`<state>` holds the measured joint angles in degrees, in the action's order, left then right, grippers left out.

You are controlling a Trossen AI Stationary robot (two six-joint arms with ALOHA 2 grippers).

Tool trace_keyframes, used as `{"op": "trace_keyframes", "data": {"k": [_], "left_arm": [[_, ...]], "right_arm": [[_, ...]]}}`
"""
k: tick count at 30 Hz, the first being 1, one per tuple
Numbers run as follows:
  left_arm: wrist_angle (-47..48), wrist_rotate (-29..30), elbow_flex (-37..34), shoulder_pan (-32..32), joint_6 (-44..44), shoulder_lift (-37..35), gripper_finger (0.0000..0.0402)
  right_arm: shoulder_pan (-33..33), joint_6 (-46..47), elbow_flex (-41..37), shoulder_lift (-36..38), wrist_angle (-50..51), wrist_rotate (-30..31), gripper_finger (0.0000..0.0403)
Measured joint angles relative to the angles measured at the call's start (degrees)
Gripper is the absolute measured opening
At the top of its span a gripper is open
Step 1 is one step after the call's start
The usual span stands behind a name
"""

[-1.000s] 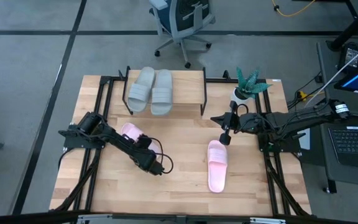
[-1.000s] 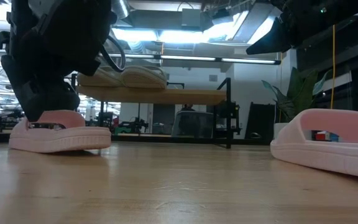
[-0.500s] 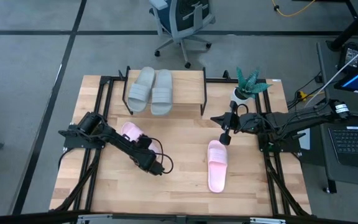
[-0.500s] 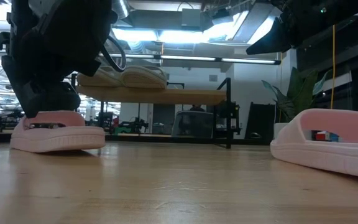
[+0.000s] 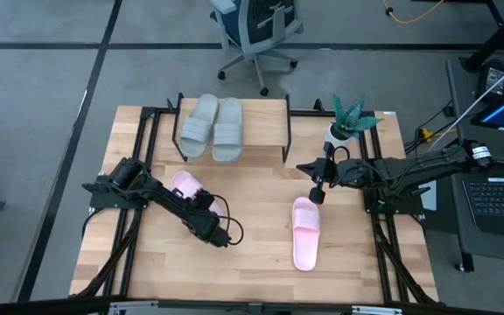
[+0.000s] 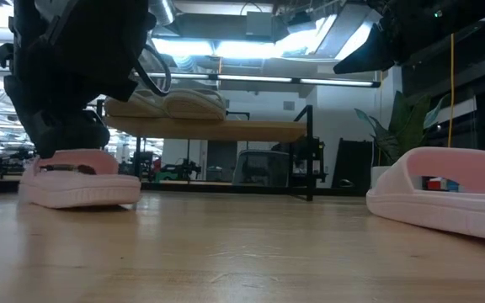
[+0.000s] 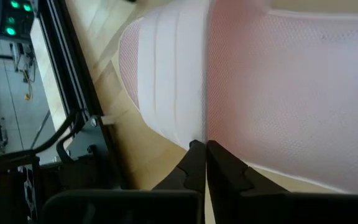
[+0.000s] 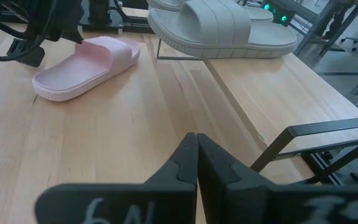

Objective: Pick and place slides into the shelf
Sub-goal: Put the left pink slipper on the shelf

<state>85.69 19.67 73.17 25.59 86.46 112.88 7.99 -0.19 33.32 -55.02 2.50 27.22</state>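
Two pale grey-green slides (image 5: 198, 125) (image 5: 228, 129) lie side by side on the shelf (image 5: 269, 131) at the table's far side. A pink slide (image 5: 182, 184) lies flat on the table at the left. My left gripper (image 7: 204, 147) stands shut over its strap (image 6: 66, 156). A second pink slide (image 5: 305, 232) lies flat at the right. My right gripper (image 5: 316, 194) hangs shut above that slide's far end, clear of it. My left gripper comes down on the left pink slide from above. Its closed fingertips (image 7: 194, 149) meet the slide's side edge where the strap's rim (image 7: 194, 127) joins the footbed. Whether any of the strap is pinched between them, I cannot tell. The slide rests flat on the table.
A potted plant (image 5: 350, 122) stands at the far right corner beside the shelf. Black frame rails (image 5: 138, 131) run along the table's left and right edges. An office chair (image 5: 256, 31) stands on the floor beyond the table. Bare wood lies between the two pink slides.
The left pink slide has turned a little on the table under my left gripper and looks shorter in the low view. It has stayed flat on the wood.
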Motion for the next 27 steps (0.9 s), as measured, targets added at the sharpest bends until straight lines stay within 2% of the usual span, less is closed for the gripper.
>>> {"op": "trace_keyframes", "data": {"k": [12,27], "left_arm": [[2.6,6.6,4.5,2.1,0.0,0.0,0.0001],[4.0,6.8,6.3,3.3,0.0,-0.1,0.0001]], "right_arm": [[0.0,0.0,0.0,0.0,0.0,0.0,0.0004],[0.0,0.2,0.0,0.0,0.0,0.0,0.0004]]}}
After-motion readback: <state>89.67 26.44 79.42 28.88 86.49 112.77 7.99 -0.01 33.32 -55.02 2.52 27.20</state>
